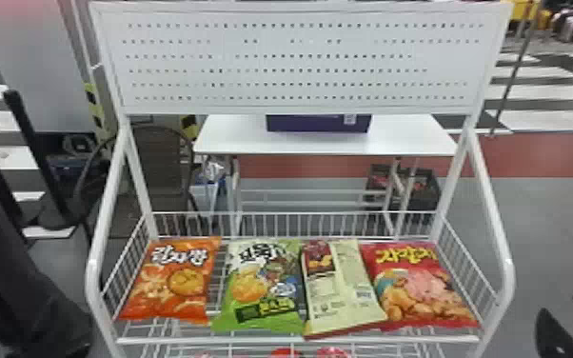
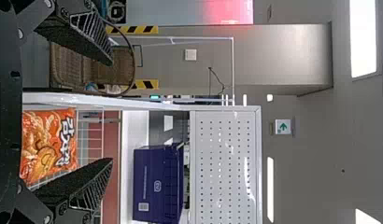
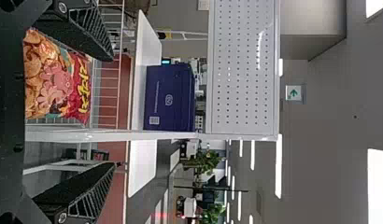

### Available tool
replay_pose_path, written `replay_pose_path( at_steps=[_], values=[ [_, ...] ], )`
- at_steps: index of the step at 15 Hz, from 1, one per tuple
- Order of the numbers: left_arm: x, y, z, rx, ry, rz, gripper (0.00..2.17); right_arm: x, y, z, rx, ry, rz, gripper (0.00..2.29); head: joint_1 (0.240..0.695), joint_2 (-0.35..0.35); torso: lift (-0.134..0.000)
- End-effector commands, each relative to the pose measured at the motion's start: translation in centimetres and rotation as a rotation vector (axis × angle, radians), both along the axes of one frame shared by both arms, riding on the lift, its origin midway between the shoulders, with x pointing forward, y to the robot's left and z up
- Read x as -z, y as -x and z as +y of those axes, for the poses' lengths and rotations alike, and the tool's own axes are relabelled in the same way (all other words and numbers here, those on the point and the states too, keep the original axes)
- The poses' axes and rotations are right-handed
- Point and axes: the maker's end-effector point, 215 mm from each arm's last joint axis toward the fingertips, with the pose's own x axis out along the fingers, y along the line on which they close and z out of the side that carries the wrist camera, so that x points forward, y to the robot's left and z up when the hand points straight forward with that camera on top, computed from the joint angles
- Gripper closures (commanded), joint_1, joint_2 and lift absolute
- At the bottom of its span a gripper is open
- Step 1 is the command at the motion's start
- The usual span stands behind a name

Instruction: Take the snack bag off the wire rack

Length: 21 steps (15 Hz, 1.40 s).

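Side by side on the white wire rack (image 1: 295,340) lie an orange snack bag (image 1: 171,281), a green one (image 1: 261,285), a cream one with its printed back up (image 1: 342,285) and a red one (image 1: 419,290). My right gripper (image 1: 556,335) is low at the right edge of the head view, outside the rack. In the right wrist view the right gripper (image 3: 111,112) stands open, the red bag (image 3: 56,84) beyond its fingers. The left gripper (image 2: 110,112) is open too, facing the rack with the orange bag (image 2: 49,144) beyond it. Neither touches a bag.
A white perforated panel (image 1: 300,62) rises above the rack's back, between slanted side posts. Behind stands a white table (image 1: 233,138) with a dark purple box (image 1: 319,124). A chair (image 1: 157,166) is at back left. More red packages lie on a lower level.
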Motion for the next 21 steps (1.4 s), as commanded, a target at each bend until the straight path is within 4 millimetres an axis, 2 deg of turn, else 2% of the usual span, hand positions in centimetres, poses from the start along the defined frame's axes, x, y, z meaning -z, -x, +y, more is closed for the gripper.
replay_pose_path(
  at_steps=[1, 6, 11, 14, 16, 21],
  values=[
    [-0.6, 0.2, -0.3, 0.004, 0.002, -0.007, 0.16, 2.2, -1.7, 0.1, 0.000, -0.010, 0.037, 0.09, 0.499, 0.000, 0.000],
    [0.3, 0.1, -0.5, 0.009, -0.003, 0.006, 0.16, 8.2, -9.7, 5.4, -0.051, -0.042, 0.129, 0.09, 0.499, 0.000, 0.000],
    [1.1, -0.3, -0.8, 0.017, -0.001, 0.015, 0.16, 13.3, -14.3, 9.4, -0.095, -0.046, 0.190, 0.10, 0.499, 0.000, 0.000],
    [1.4, -0.4, -0.7, 0.020, -0.005, 0.021, 0.16, 16.2, -16.2, 9.9, -0.074, -0.019, 0.228, 0.10, 0.499, 0.000, 0.000],
    [1.6, -0.5, -0.6, 0.021, -0.011, 0.022, 0.16, 17.4, -17.2, 9.8, -0.056, -0.009, 0.249, 0.10, 0.499, 0.000, 0.000],
    [2.2, -1.3, -0.3, 0.017, -0.010, 0.023, 0.16, 20.3, -18.0, 9.2, -0.038, 0.031, 0.333, 0.10, 0.499, 0.000, 0.000]
  ],
)
